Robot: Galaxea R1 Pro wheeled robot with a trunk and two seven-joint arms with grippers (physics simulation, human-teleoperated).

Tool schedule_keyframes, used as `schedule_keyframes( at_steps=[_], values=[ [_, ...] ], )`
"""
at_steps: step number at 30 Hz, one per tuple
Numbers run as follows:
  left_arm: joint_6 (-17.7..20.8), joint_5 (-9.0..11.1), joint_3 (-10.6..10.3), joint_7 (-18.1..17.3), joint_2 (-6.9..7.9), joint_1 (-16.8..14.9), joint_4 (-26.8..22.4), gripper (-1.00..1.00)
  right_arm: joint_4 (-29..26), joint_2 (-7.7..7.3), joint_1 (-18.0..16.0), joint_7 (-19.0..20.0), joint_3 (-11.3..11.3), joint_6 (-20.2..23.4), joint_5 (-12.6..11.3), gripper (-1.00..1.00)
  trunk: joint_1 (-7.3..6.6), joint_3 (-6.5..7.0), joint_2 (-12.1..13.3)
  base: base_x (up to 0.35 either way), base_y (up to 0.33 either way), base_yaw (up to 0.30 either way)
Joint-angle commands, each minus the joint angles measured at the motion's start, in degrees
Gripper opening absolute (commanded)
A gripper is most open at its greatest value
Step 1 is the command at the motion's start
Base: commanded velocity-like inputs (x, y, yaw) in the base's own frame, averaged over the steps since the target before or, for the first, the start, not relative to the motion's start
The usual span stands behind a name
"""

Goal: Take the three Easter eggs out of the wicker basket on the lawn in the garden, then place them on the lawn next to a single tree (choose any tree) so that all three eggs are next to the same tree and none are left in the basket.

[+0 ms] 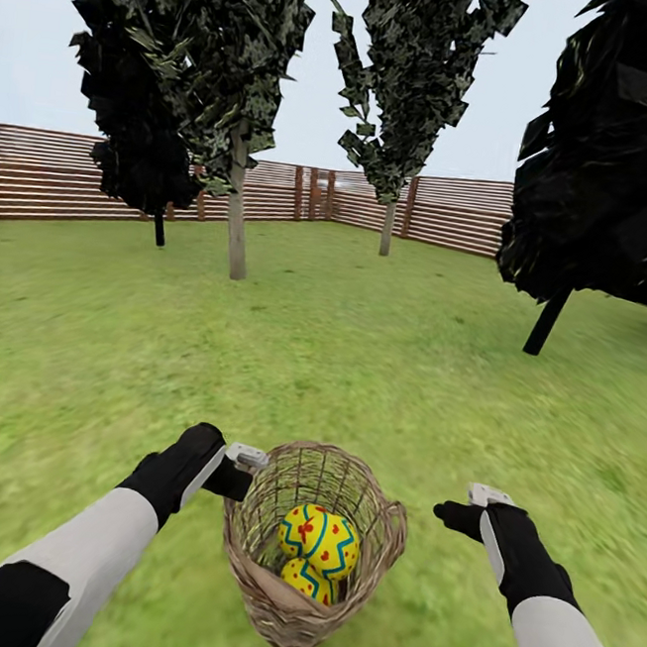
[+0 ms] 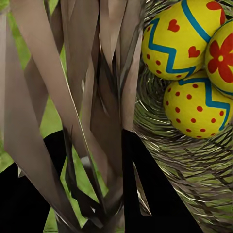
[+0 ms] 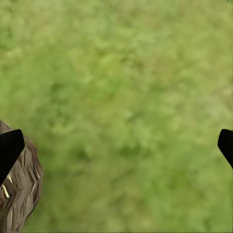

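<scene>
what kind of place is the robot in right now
Most likely a fenced back garden. A wide lawn runs out to a brown slatted wooden fence, with several trees standing on the grass, and a wicker basket of painted Easter eggs is held up above it by the left gripper.

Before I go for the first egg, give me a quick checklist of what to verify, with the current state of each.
1. All three Easter eggs in the wicker basket: ok; the left wrist view shows three together.
2. Basket upright on the lawn: not ok; the left gripper holds it by the rim, its mouth open towards the head camera.
3. Left hand clear of the weave: not ok; it sits at the rim with wicker strands across its wrist view.
4. Right hand open and empty: ok; its fingertips are spread over bare grass beside the basket.
5. Target tree chosen and path open: ok; grass runs unbroken to the pale trunk ahead.
</scene>
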Motion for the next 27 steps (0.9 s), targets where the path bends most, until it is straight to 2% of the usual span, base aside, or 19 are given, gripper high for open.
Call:
schedule_keyframes(
  at_steps=[1, 13, 20, 24, 25, 27],
  values=[
    [0.2, 1.0, -0.2, 0.1, 0.0, -0.1, 0.0, -1.0, -0.1, 0.02, 0.0, 0.6, -0.2, 0.3, 0.6, 1.0, -0.24, 0.13, 0.4, 0.0, 0.0, 0.29],
    [0.3, 1.0, -0.2, 0.1, -0.07, -0.1, -0.2, -1.0, -0.1, 0.02, 0.0, 0.6, -0.2, 0.3, 0.6, 1.0, -2.87, 2.28, 5.2, 0.0, 0.0, 0.281],
    [0.3, 1.1, -0.1, 0.1, 0.09, -0.1, -0.3, -1.0, 0.3, -0.19, 0.0, 0.3, -0.2, 0.3, 1.2, 1.0, -4.41, 3.54, 8.0, 0.0, 0.0, 0.015],
    [0.3, 1.0, 0.2, 0.1, 0.17, -0.1, -0.2, -1.0, 4.6, -0.27, 0.1, 0.1, -0.2, 0.1, 1.4, 1.0, -5.29, 4.26, 9.6, 0.0, 0.0, 0.0],
    [0.3, 1.0, 0.2, 0.1, 0.19, -0.1, -0.2, -1.0, 6.7, -0.34, 0.3, 0.0, -0.2, -0.6, 2.1, 1.0, -5.51, 4.43, 10.0, 0.0, 0.0, 0.0],
    [0.3, 1.0, 0.2, 0.1, 0.25, -0.1, -0.3, -1.0, 11.1, -0.41, 0.6, 0.2, -0.2, -3.0, 7.4, 1.0, -5.95, 4.79, 10.8, 0.0, 0.0, 0.0]
  ],
)
